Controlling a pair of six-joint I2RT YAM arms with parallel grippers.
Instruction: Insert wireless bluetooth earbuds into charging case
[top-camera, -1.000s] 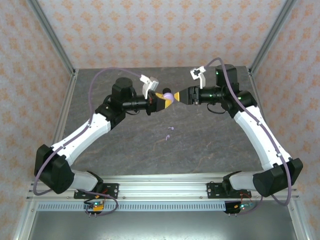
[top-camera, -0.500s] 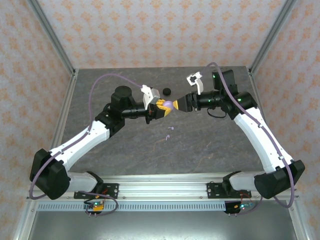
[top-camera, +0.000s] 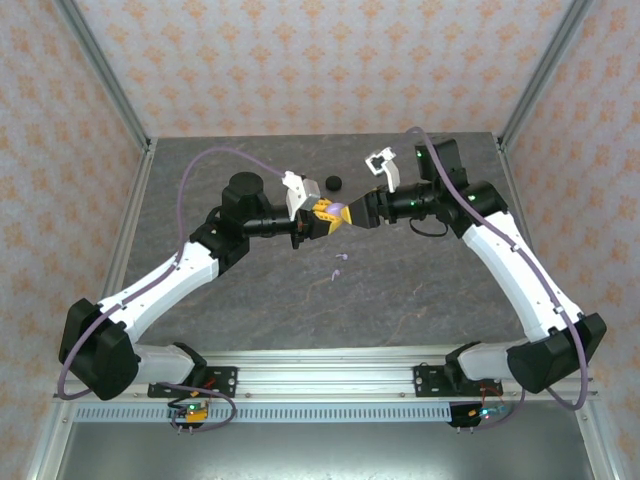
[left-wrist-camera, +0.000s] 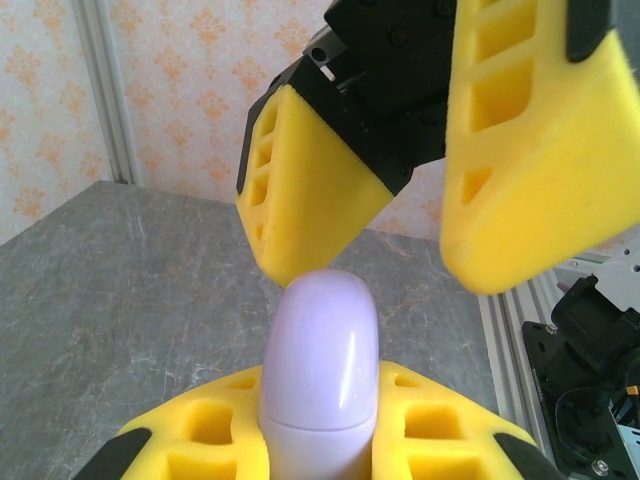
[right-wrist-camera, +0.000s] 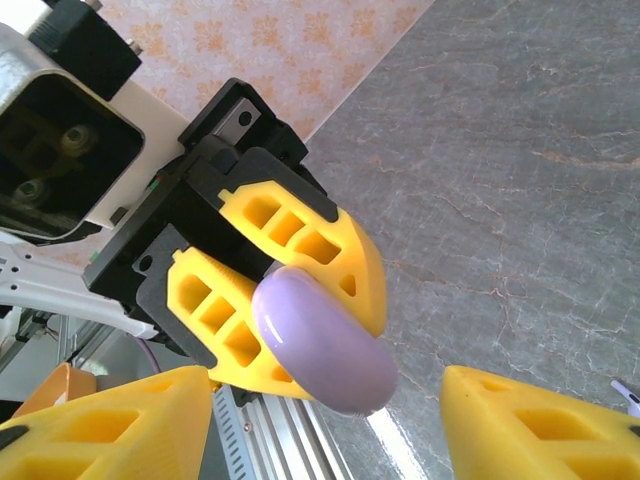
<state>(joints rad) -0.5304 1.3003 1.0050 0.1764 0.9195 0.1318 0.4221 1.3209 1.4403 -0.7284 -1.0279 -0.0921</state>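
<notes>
Above the grey stone-look table's (top-camera: 250, 290) far half, the left gripper (top-camera: 322, 212) pinches a smooth pale lilac rounded case (left-wrist-camera: 320, 360); the right gripper's (left-wrist-camera: 390, 278) jaws gape wide by its free end, empty.

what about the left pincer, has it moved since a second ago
Yes. The left pincer, gripping the lilac case, has come toward the near edge, uncovering the round black case behind it.

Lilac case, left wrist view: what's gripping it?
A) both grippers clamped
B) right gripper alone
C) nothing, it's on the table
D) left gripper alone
D: the lilac case sits clamped between the yellow pads of the left gripper, held up off the table, while the right gripper is at its top end with its jaws spread apart, not closed on it.
</notes>
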